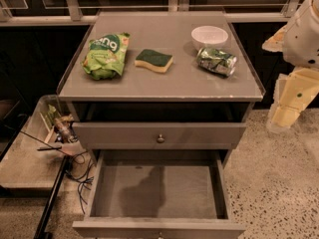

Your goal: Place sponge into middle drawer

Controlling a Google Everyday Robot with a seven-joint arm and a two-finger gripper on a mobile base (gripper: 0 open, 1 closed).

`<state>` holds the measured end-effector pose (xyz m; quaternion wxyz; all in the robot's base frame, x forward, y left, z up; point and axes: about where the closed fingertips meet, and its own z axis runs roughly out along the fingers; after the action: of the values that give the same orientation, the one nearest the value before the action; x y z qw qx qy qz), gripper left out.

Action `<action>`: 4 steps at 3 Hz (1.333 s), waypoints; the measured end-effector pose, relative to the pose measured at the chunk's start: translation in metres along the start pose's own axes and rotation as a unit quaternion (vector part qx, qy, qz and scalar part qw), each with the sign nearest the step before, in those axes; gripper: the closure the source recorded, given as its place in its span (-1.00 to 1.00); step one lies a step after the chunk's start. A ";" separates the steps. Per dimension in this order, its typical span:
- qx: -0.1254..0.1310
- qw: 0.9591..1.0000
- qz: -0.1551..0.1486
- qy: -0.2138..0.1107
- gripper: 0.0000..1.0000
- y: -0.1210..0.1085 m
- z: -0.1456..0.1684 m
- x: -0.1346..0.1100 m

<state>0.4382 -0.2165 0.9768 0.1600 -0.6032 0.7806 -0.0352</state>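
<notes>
At six o'clock, the wide grey middle drawer (157,190) stands pulled out. At three, the robot's cream hand (286,111) hangs beside the grey desk (164,81); its grip is open and empty. Toward twelve, the green-topped yellow foam sponge (154,60) lies on the desk.

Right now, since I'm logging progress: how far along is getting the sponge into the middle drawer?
Done: the middle drawer is pulled open, floor bare. In hand: nothing yet; the end effector hangs right of the cabinet, apart from the sponge lying on top. Left: grasp the sponge and set it in the drawer.
</notes>
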 end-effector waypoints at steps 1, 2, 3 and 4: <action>0.002 1.000 0.000 0.000 -1.00 0.000 -0.001 0.000; 0.009 1.000 -0.014 -0.006 -1.00 -0.005 0.001 -0.008; 0.025 0.997 -0.061 -0.040 -1.00 -0.016 0.007 -0.037; 0.046 0.989 -0.113 -0.084 -1.00 -0.039 0.012 -0.073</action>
<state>0.4937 -0.1558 0.9900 0.2479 -0.6802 0.6888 -0.0379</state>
